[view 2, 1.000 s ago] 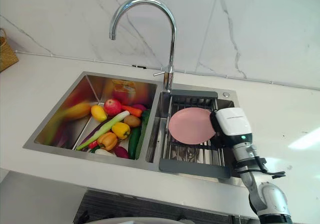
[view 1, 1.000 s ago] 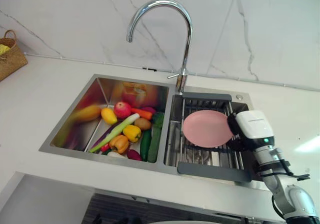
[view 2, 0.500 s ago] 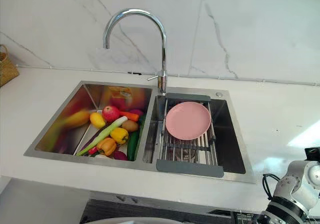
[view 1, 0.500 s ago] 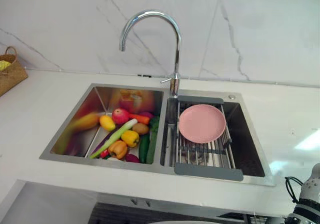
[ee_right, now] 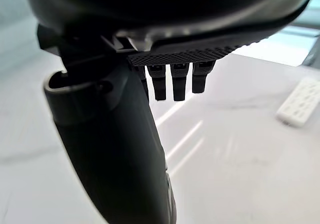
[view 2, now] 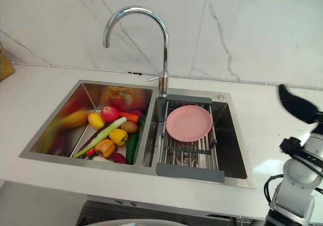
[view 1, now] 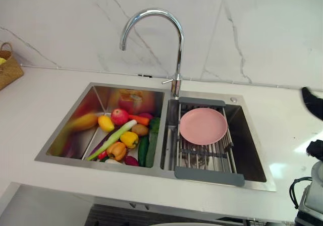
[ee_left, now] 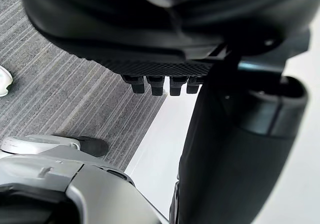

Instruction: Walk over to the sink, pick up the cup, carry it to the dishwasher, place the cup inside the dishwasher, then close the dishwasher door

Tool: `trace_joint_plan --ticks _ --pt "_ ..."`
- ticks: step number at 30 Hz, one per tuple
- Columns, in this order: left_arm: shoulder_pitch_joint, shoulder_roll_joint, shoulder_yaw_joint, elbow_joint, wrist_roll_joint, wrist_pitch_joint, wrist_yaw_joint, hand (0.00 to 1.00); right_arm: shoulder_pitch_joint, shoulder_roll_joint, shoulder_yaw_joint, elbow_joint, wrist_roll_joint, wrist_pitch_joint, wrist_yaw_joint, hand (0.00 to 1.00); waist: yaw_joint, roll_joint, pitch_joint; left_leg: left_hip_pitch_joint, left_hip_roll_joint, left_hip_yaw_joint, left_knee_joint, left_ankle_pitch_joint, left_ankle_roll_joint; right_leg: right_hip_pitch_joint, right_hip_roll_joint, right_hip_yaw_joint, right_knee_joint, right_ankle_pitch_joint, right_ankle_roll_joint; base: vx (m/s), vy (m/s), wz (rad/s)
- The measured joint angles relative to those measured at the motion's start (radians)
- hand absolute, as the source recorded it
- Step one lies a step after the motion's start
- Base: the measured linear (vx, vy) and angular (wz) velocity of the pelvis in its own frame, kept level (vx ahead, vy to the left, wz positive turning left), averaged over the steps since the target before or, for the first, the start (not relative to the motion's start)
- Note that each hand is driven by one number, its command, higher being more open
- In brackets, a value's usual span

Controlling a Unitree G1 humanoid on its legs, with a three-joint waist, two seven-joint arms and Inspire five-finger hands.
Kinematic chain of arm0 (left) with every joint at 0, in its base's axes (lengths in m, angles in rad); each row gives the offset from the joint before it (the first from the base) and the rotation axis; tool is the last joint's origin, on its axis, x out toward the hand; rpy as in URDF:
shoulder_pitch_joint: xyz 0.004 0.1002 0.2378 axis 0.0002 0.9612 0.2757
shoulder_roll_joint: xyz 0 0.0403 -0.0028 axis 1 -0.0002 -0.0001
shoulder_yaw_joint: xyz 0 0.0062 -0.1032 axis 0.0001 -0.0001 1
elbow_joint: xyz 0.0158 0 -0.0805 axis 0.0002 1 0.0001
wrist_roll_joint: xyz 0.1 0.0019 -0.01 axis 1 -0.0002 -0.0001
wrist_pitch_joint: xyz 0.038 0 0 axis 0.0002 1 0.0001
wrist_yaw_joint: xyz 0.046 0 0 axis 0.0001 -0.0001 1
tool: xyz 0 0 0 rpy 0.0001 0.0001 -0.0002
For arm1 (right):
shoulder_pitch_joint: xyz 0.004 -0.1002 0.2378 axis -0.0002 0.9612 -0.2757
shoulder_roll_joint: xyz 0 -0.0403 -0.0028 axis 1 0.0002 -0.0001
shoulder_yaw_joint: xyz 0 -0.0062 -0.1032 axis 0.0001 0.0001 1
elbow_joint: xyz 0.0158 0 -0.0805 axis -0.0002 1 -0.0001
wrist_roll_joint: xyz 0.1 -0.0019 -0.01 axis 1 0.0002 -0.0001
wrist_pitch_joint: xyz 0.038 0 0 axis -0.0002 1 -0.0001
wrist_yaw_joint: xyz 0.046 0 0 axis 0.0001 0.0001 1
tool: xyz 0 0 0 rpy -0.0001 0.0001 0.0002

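Note:
The steel double sink (view 1: 101, 92) lies in a white counter. On the dark rack (view 1: 202, 155) over its right basin rests a pink plate (view 1: 203, 126). My right hand (view 2: 298, 105) hovers over the counter to the right of the sink, apart from the plate. In the right wrist view its fingers (ee_right: 172, 81) stand straight with nothing between them and the thumb. My left hand (ee_left: 160, 84) hangs open over grey striped carpet, holding nothing.
The left basin holds several vegetables and fruits (view 1: 123, 135). A tall curved faucet (view 1: 176, 49) rises behind the divider. A woven basket (view 1: 7, 64) sits at the counter's far left. A white flat object (ee_right: 300, 101) is on the marble wall beyond my right hand.
My right hand left the rack beside the pink plate, rose out to the right, and now hovers right of the sink with its fingers straightened. The camera shifted slightly.

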Motion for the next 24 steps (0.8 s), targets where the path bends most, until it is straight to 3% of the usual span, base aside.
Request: trace_joint_plan --ticks 4,12,17,24 --pt "-0.001 0.013 0.0 0.0 0.0 -0.001 -0.012 1.0 0.055 -0.098 0.088 -0.002 -0.169 -0.066 0.134 1.0 -0.001 -0.016 -0.006 0.002 0.0 0.002 0.0 -0.002 0.0 0.0 0.0 0.002 0.0 -0.001 0.001 0.0 0.0 0.0" --pt "0.002 0.027 -0.01 0.008 -0.002 0.0 -0.036 1.0 0.112 -0.179 0.238 -0.003 -0.326 -0.097 0.387 1.0 -0.002 -0.032 -0.005 0.01 0.001 0.008 0.0 -0.001 0.0 0.001 0.0 0.01 0.006 -0.002 -0.001 -0.01 -0.002 -0.02" --pt "0.002 0.037 -0.01 0.009 -0.002 0.0 -0.045 1.0 0.113 -0.194 0.338 -0.002 -0.354 -0.097 0.447 1.0 0.0 -0.041 -0.009 0.011 0.001 0.007 0.0 -0.001 0.0 0.002 0.0 0.01 0.007 -0.003 -0.002 0.0 0.0 0.0" --pt "0.002 0.046 -0.021 0.009 -0.002 0.002 -0.049 1.0 0.111 -0.188 0.468 0.017 -0.383 -0.079 0.43 1.0 0.003 -0.05 -0.016 0.01 -0.002 -0.003 0.0 0.001 0.002 0.006 -0.002 -0.001 0.007 -0.003 -0.001 0.0 0.0 0.04"
